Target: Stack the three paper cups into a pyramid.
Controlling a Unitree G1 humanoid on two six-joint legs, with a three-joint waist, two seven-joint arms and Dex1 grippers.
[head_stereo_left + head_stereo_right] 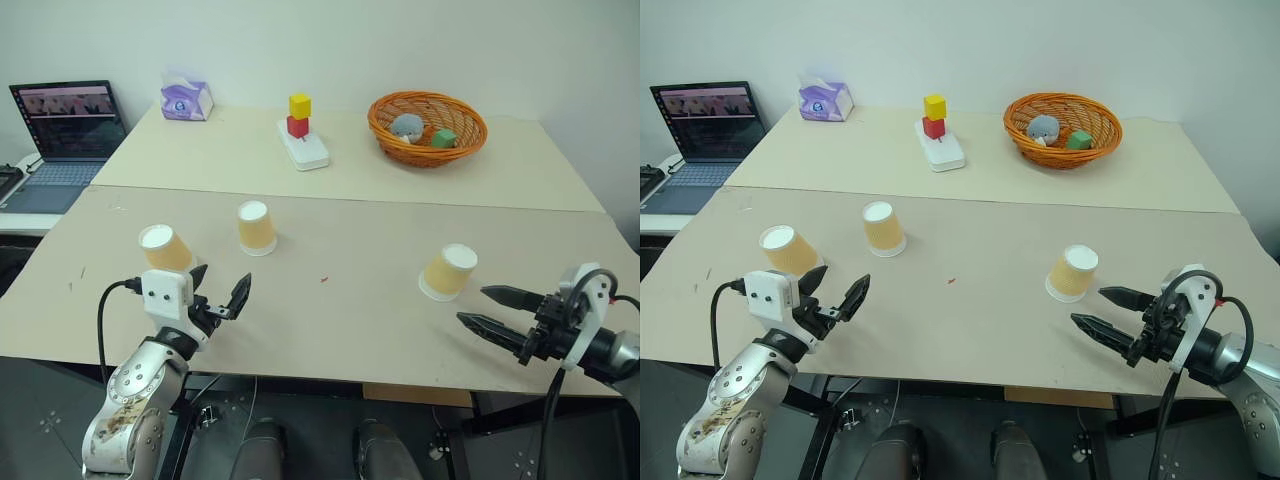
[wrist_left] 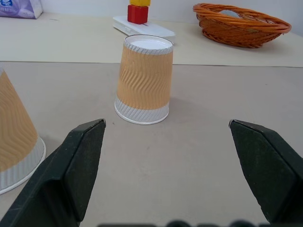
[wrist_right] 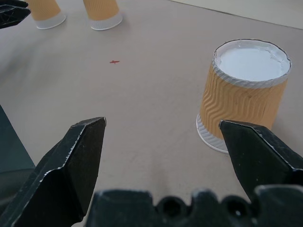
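Three paper cups stand upside down and apart on the near table: one at the left [image 1: 165, 248], one a little further back [image 1: 256, 228], one at the right [image 1: 448, 271]. No pyramid stands. My left gripper [image 1: 220, 288] is open, level, just in front of the left cup; in its wrist view the middle cup [image 2: 144, 78] stands ahead between the fingers and the left cup [image 2: 14, 137] is off to the side. My right gripper [image 1: 473, 305] is open, pointing toward the right cup [image 3: 244, 90], a short way off it. Nothing is held.
On the far table stand a tissue box [image 1: 186, 100], a white block with a red and a yellow cube [image 1: 300, 130], and an orange basket [image 1: 420, 152] with toys. A laptop [image 1: 70, 125] sits on a side desk at the left. Both grippers hover near the front edge.
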